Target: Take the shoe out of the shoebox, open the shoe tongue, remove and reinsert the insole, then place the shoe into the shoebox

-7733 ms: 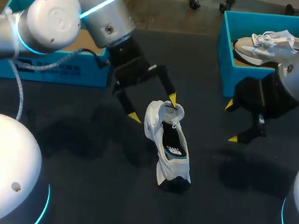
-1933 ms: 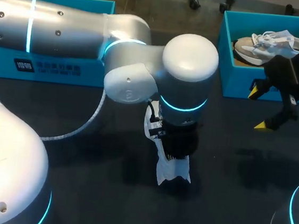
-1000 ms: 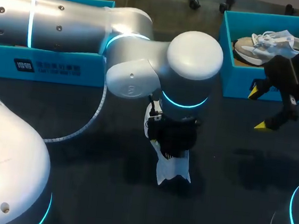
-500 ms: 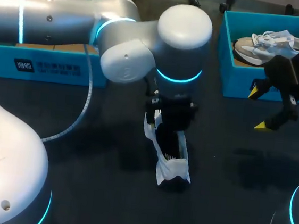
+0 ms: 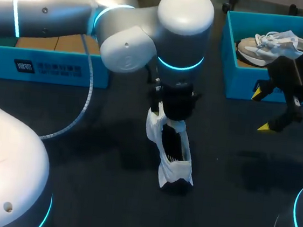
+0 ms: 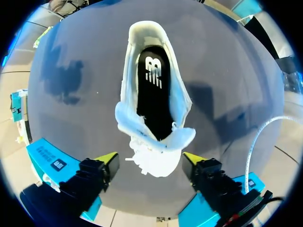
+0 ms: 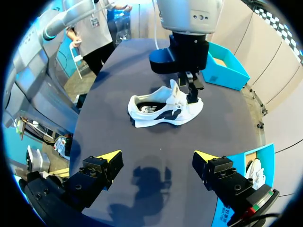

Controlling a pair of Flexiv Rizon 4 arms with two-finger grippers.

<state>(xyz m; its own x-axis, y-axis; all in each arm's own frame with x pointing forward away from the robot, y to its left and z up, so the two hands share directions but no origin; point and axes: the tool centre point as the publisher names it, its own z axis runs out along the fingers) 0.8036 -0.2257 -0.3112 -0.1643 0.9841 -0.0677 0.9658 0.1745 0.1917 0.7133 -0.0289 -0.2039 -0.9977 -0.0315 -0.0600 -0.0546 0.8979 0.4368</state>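
The right gripper [image 7: 156, 156] hangs over the dark table [image 7: 227, 118], its yellow tips wide apart with nothing between them. Ahead stands a white shoe [image 7: 163, 109] on its sole, the left gripper [image 7: 191, 92] down at its laces, a blue box [image 7: 222, 68] beyond

We see even overhead light; dark table [image 5: 78, 192] looks dim, soft shadows in head view's lower right, mild glare on left arm [image 5: 186, 11], shoe [image 5: 173, 170] bright.
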